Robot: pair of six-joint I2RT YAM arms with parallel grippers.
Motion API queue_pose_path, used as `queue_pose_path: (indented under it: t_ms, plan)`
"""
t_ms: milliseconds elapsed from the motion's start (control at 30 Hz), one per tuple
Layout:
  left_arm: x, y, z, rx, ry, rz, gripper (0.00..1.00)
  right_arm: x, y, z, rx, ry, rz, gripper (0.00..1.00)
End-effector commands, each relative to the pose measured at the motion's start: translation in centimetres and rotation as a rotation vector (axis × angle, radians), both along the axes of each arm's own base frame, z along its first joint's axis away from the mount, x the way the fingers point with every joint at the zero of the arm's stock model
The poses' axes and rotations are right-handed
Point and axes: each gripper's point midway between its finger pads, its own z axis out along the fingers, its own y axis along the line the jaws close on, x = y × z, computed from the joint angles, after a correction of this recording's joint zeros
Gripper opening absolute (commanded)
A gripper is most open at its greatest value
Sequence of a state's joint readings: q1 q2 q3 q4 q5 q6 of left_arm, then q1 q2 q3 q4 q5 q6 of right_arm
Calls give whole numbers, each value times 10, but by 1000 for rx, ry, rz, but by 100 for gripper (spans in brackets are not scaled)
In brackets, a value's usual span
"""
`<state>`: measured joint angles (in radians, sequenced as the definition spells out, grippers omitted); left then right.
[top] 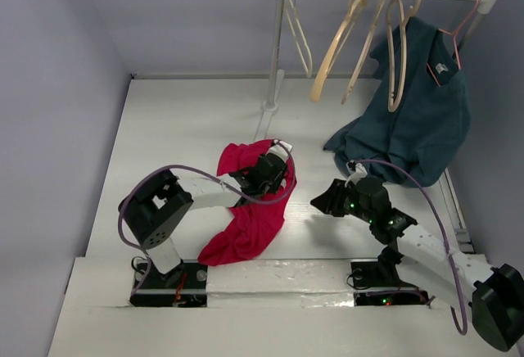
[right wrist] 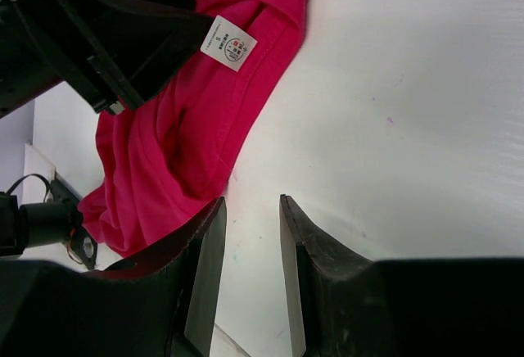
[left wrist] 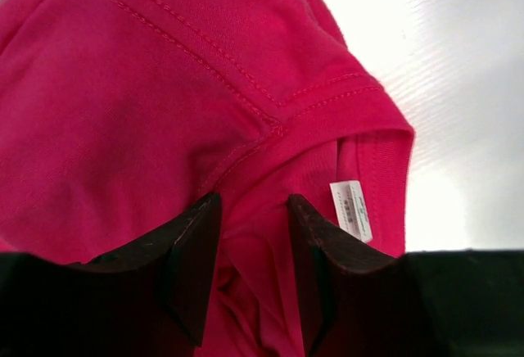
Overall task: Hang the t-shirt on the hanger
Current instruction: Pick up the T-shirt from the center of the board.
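The left fingers (left wrist: 192, 250) are held apart over a fold of the t-shirt (left wrist: 164, 87), close to its white neck label (left wrist: 350, 208). The right fingers (right wrist: 201, 275) are held narrowly apart, empty, over the surface (right wrist: 409, 128) just beside the t-shirt's edge.

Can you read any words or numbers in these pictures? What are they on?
White neck label on the red t-shirt, left wrist view: grey print, too small to read.
Same label, right wrist view: dark round mark and tiny print, too blurred to read.
White tag at the teal shirt's collar: too small to read.
Nothing else has writing.
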<state>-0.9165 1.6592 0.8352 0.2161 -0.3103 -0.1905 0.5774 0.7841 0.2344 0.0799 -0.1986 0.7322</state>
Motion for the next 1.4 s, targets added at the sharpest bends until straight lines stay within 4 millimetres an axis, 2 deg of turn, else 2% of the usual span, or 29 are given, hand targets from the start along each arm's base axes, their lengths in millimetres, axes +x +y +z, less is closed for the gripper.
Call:
queue_pose_path:
  t_ms: [0, 67, 167, 267, 467, 533, 700, 900, 967, 1000, 1033, 1100, 1167, 1200, 1300, 1367]
  plan:
    - [16, -10, 14, -11, -57, 22, 36, 4, 8, 11, 29, -55, 31, 39]
    - [18, -10, 7, 4, -52, 26, 38, 3, 10, 9, 32, -52, 41, 40]
    - [21, -12, 4, 10, -53, 37, 43, 2, 13, 6, 28, -43, 53, 40]
    - [25, -12, 5, 6, -63, 57, 44, 1, 15, 4, 24, -38, 57, 40]
    - [33, -9, 5, -24, -66, 100, 40, 3, 18, -1, 16, -33, 62, 40]
    - [33, -10, 4, -38, -67, 104, 37, 5, 19, -2, 15, -34, 63, 43]
    - [39, 0, -2, -59, -57, 127, 35, 8, 24, -3, 8, -36, 70, 46]
    - [45, 0, 7, -82, -78, 129, 29, 13, 29, -4, -10, -38, 75, 46]
    - [46, -1, 9, -83, -87, 126, 26, 14, 31, -5, -16, -38, 80, 43]
    - [46, 0, 8, -81, -89, 126, 22, 15, 31, -5, -18, -39, 80, 25]
    - [46, -1, 9, -86, -92, 126, 21, 16, 31, -6, -21, -42, 78, 18]
    - [49, 2, 6, -81, -86, 129, 23, 20, 31, -7, -32, -47, 67, 14]
    - [48, 3, 0, -64, -76, 123, 27, 27, 34, -1, -27, -66, 57, 18]
    - [48, 2, -1, -61, -74, 121, 29, 29, 35, -1, -29, -68, 56, 26]
    - [49, 7, -4, -52, -70, 130, 39, 38, 40, 2, -28, -79, 53, 41]
    - [50, 9, -6, -40, -70, 140, 41, 43, 44, -1, -32, -77, 54, 44]
